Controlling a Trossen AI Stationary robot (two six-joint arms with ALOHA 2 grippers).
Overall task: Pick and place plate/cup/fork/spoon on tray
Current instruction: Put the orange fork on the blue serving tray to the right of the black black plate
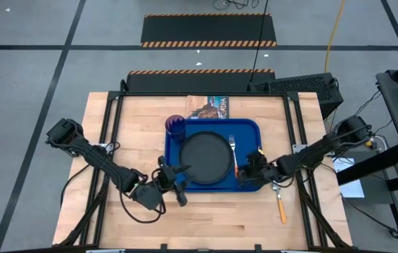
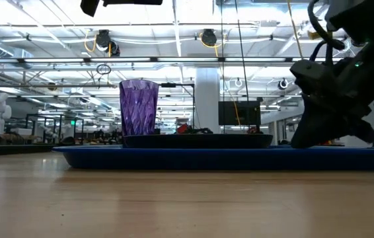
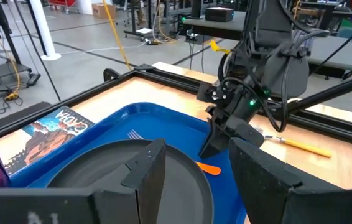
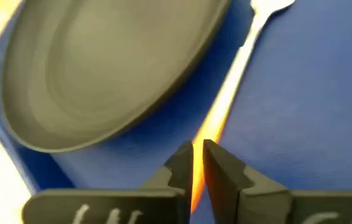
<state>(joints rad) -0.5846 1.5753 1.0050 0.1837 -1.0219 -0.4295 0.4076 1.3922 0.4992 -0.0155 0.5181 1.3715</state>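
1. The step in hand looks like the placing of the fork (image 1: pixel 233 152). It lies on the tray (image 1: pixel 249 128) just beside the plate (image 1: pixel 205 154), along the tray's right side, tines toward the desk's far edge.

2. The right tool (image 1: pixel 249 171) is low over the tray's near right corner. In the right wrist view its fingers (image 4: pixel 181 163) stand nearly together around the end of the fork's orange handle, so I judge it clamped on the fork, or only just letting go; actual contact I cannot confirm.

3. The plate sits in the middle of the tray, and the cup (image 1: pixel 176 126) stands upright at the tray's far left corner, close to the plate's rim.

4. The spoon (image 1: pixel 279 200) is the one item not yet on the tray. It lies on the bare desk (image 1: pixel 213 225) off the tray's near right corner, handle toward the near edge.

5. The left tool (image 1: pixel 173 179) waits at the tray's near left corner with its fingers apart and nothing between them.

6. Next, by my judgement, the right tool needs to open fully, lift clear of the fork without dragging it, then swing out over the desk to the spoon, which lies near.

7. The spoon lies flat on the wood, so a low, square pinch across the handle seems called for.
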